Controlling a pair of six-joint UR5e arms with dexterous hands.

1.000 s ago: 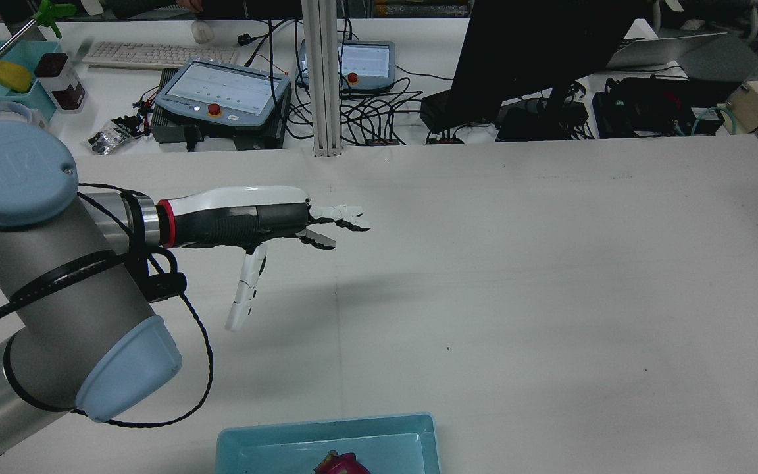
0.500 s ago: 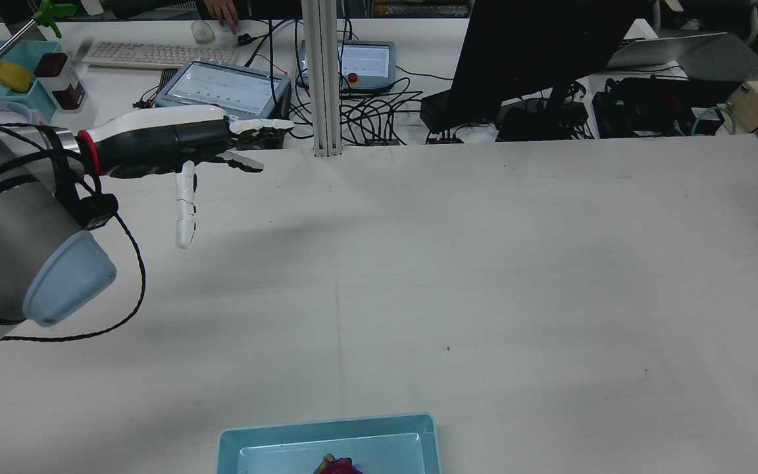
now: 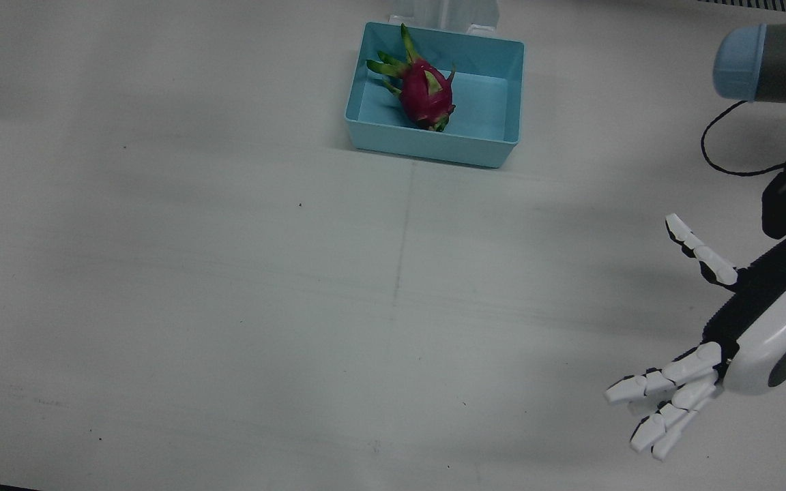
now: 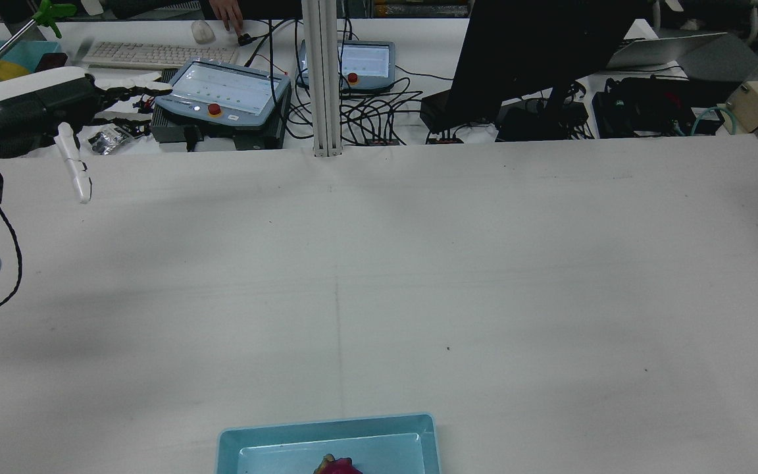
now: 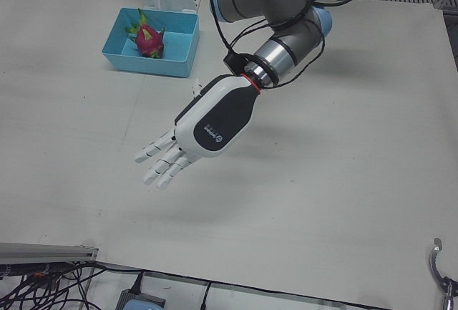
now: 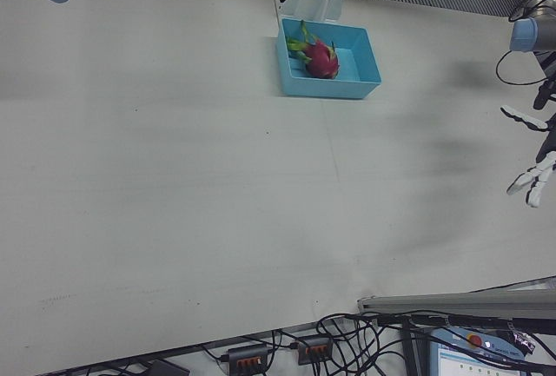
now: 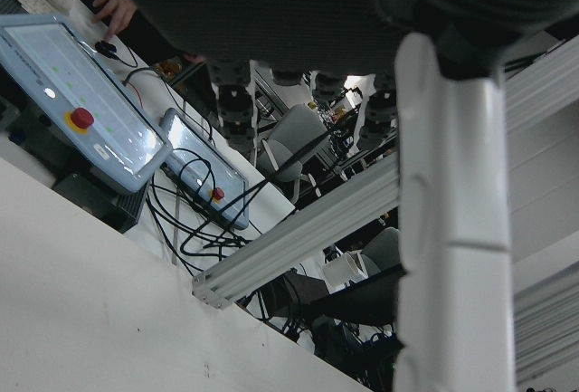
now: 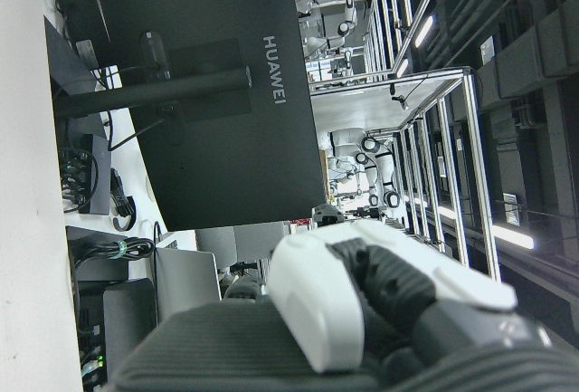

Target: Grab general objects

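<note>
A pink dragon fruit with green scales lies in a light blue bin at the robot's edge of the table, also in the left-front view and right-front view. My left hand is open and empty, fingers spread, held above the table near its far left side in the rear view, well away from the bin. It also shows in the left-front view. Only part of my right hand shows, in its own view; its finger posture is unclear.
Beyond the table's far edge stand two teach pendants, a vertical aluminium post, a black monitor, a keyboard and tangled cables. The left arm's elbow hangs at the left edge of the rear view.
My left hand has swung from above the table's middle left toward the far left corner. It stays open and empty. The arm's elbow has mostly left the rear view.
</note>
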